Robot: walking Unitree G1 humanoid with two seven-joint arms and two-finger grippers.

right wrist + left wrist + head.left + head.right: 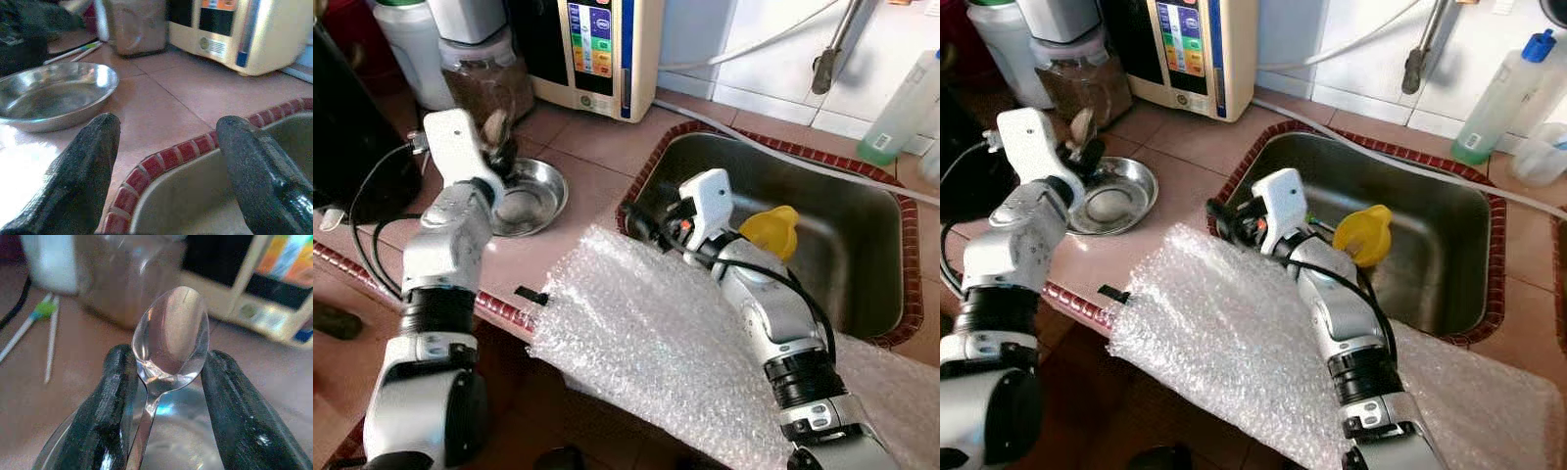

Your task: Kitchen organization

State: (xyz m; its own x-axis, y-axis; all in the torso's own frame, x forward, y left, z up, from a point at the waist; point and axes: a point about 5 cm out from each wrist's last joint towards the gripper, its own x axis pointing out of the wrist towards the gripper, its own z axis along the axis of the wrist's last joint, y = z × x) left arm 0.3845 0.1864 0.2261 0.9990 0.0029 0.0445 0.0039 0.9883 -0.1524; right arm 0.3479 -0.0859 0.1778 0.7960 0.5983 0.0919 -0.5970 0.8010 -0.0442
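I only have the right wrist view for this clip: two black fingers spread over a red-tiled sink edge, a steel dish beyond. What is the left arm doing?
Observer: The left gripper is shut on a metal spoon, bowl end up, held above the steel dish.
Operator: Is there anything in the sink?
Observer: Yes, a yellow object lies in the sink, just behind the right arm.
Operator: Anything on the counter nearer the robot?
Observer: A sheet of bubble wrap is spread over the counter's front edge, and the right arm reaches across it, with the right gripper open and holding nothing.
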